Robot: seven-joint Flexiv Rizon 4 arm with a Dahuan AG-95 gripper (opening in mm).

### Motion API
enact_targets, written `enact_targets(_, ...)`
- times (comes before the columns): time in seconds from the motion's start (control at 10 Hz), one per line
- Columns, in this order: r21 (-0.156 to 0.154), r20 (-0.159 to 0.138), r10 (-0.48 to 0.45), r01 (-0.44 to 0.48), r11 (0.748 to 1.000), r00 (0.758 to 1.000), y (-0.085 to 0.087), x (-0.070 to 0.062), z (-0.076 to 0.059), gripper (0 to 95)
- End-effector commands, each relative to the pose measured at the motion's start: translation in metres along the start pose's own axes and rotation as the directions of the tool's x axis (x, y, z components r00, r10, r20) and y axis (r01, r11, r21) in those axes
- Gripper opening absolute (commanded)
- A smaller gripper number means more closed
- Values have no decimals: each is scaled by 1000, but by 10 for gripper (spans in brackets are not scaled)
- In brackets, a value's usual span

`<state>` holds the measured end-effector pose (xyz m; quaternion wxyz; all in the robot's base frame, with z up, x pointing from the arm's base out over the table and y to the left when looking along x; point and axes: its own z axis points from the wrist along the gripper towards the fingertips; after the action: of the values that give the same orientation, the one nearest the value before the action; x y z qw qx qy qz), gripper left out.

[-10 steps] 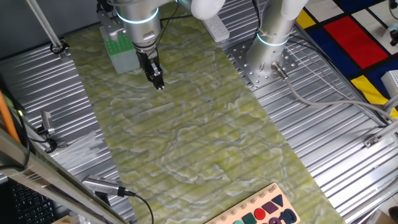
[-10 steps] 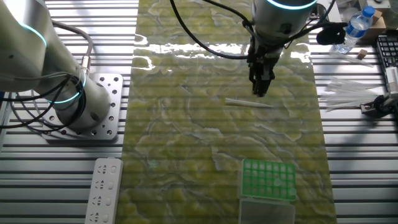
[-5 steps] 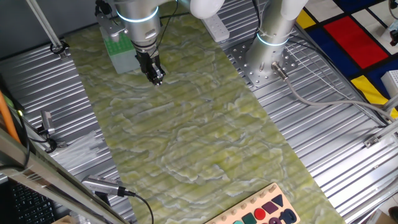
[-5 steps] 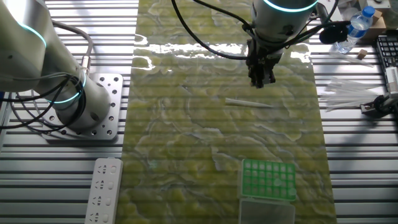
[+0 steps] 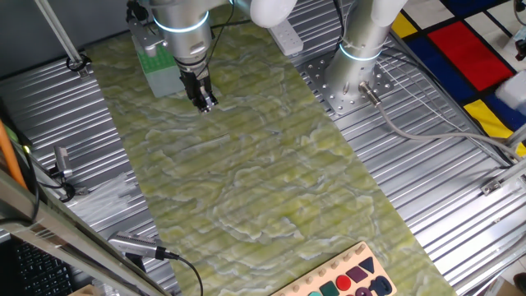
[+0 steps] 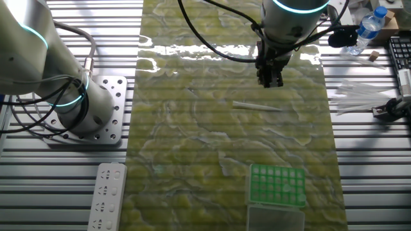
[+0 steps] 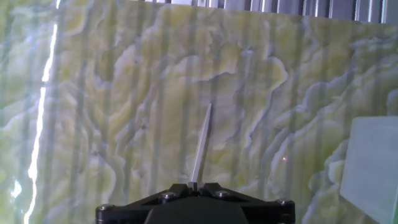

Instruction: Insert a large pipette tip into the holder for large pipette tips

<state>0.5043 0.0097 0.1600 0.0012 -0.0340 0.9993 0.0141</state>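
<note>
While the gripper (image 6: 270,81) hovers above the mat, jaws shut on nothing, a pipette tip (image 7: 201,147) lies below it.

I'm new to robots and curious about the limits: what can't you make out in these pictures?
The gripper: shut, but hard to make out; tiny in both fixed views, fingers cut off by the hand view's bottom edge.
The large pipette tip: lying on the mat; the gripper hides its lower end in the hand view.
The holder for large pipette tips: the arm covers part in one fixed view; filled holes too small to tell.
</note>
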Motion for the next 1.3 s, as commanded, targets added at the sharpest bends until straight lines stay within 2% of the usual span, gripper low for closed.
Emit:
enact_targets(0.1,8,-12,64,-64,998,998,6,-6,4,0)
enact_targets(0.3,16,-26,89,-89,996,996,12,-10,15,0)
enact_targets(0.6,9,-87,173,-173,985,981,14,-12,39,0)
enact_targets(0.7,5,-92,166,-166,986,982,13,-12,53,0)
enact_targets(0.9,-13,-96,112,-113,993,989,13,-12,66,0)
enact_targets(1.1,-8,-95,146,-147,989,985,13,-13,72,0)
enact_targets(1.2,-4,-94,177,-178,984,980,14,-13,82,0)
enact_targets(1.3,0,-91,187,-188,982,978,15,-13,86,0)
